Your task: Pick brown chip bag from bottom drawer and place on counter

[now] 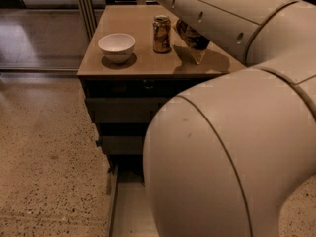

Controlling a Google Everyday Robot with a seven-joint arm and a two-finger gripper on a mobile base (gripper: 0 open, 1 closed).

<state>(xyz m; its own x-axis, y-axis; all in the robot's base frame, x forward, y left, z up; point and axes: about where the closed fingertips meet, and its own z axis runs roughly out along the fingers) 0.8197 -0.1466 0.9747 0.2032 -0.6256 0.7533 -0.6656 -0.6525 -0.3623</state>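
The brown chip bag (pixel 194 42) hangs tilted above the counter (pixel 143 63), right of a gold-brown can, with its lower corner clear of the top. My arm's upper link (pixel 217 14) crosses in front of the bag and hides its top. The gripper is behind that link and out of sight, but it must be holding the bag. The bottom drawer (pixel 129 212) is pulled out at the foot of the cabinet. Its grey tray is largely covered by my arm's big elbow (pixel 232 162).
A white bowl (pixel 117 47) sits at the counter's left and the gold-brown can (pixel 161 33) in the middle. The two upper drawers (pixel 123 110) are shut. Speckled floor (pixel 44 157) spreads to the left, and a metal-framed glass partition (pixel 84 9) stands behind.
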